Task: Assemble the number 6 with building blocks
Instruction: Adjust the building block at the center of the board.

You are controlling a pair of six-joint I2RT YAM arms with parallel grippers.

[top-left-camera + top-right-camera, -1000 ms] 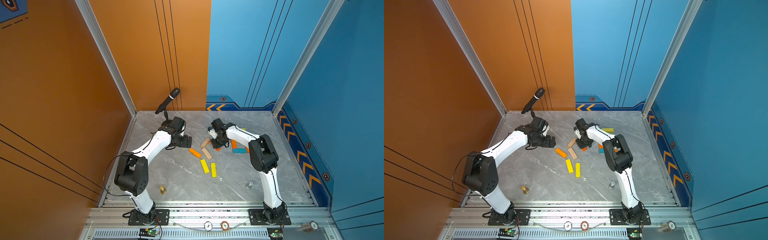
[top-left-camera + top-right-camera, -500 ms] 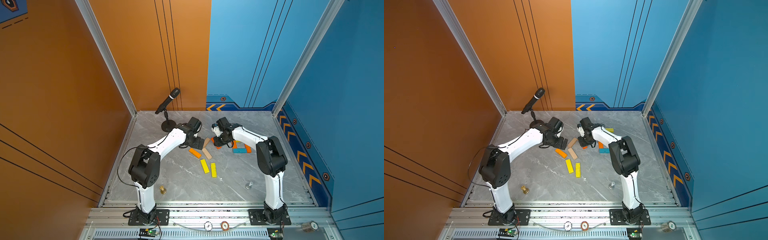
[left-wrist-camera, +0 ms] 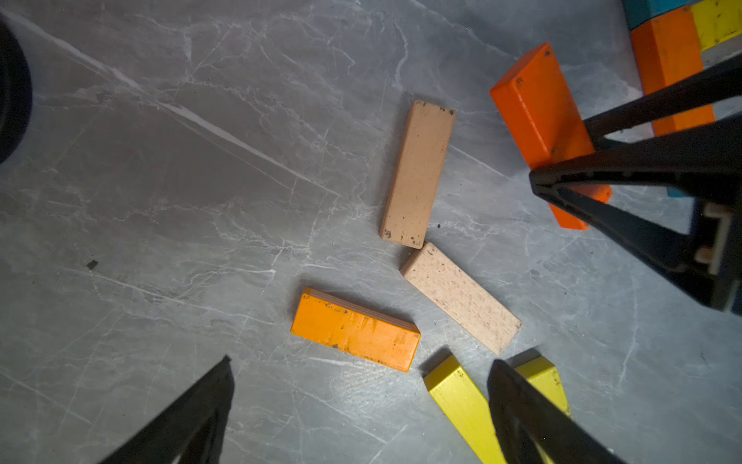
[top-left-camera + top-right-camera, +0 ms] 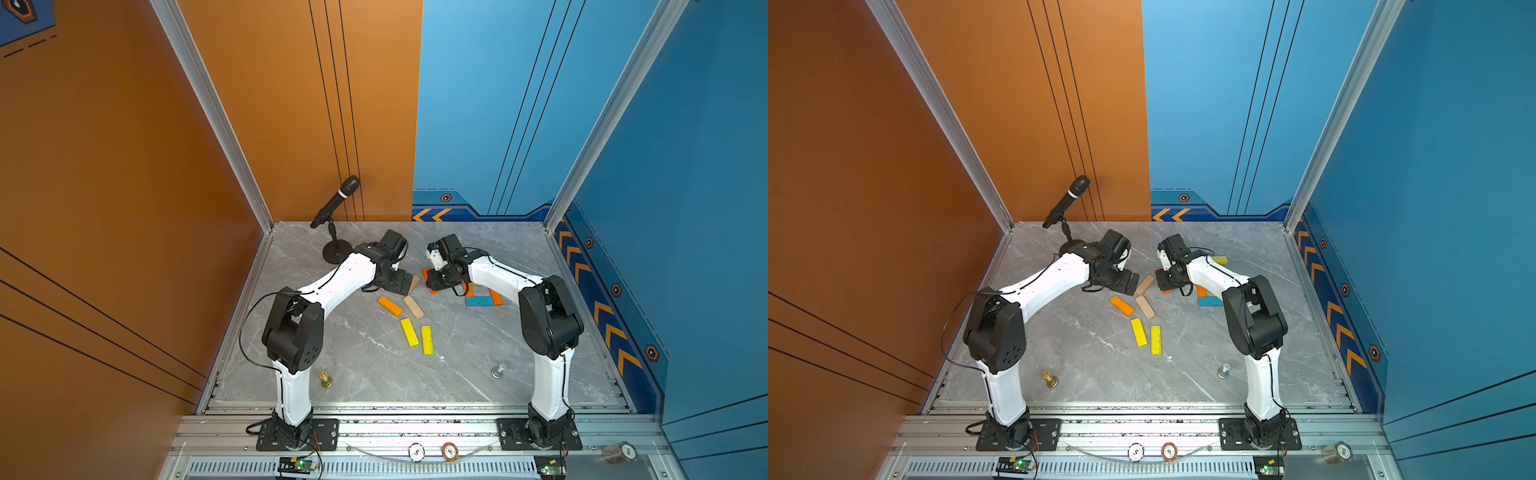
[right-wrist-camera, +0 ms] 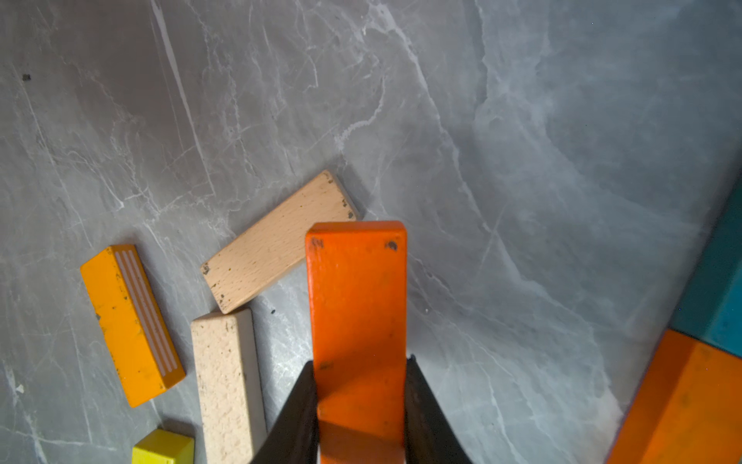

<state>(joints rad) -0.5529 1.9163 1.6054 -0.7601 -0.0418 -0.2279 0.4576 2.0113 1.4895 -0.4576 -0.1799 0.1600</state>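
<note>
Building blocks (image 4: pixel 409 331) lie scattered over the middle of the grey surface (image 4: pixel 353 365) in both top views and the right arm hides part of the 6. There is an amber block (image 4: pixel 390 306), two pale wood blocks (image 4: pixel 413 307) and two yellow blocks (image 4: pixel 427 340), with a blue block (image 4: pixel 478 301) and a few more close by the right arm. The left tool (image 4: pixel 402 284) and right tool (image 4: pixel 434 282) stand nearly nose to nose over the far end of the scatter.

From the left wrist, the left tool's jaws are spread wide with nothing between them, hanging above the amber block. The pale wood blocks meet corner to end. Beyond them the right tool holds a red-orange block (image 3: pixel 538 116) at a tilt (I cannot tell whether its low end touches the surface).

From the right wrist, the right tool is pinching that red-orange block by one end, across its width. The free end points outward, close to a corner of the nearer pale wood block.

The step in hand looks like placing this block as a stroke of the figure, with much of the figure already laid. The next move calls for laying it flat and square against a neighbour without nudging the loose ones. The arms are close, so the left one needs to keep clear.
</note>
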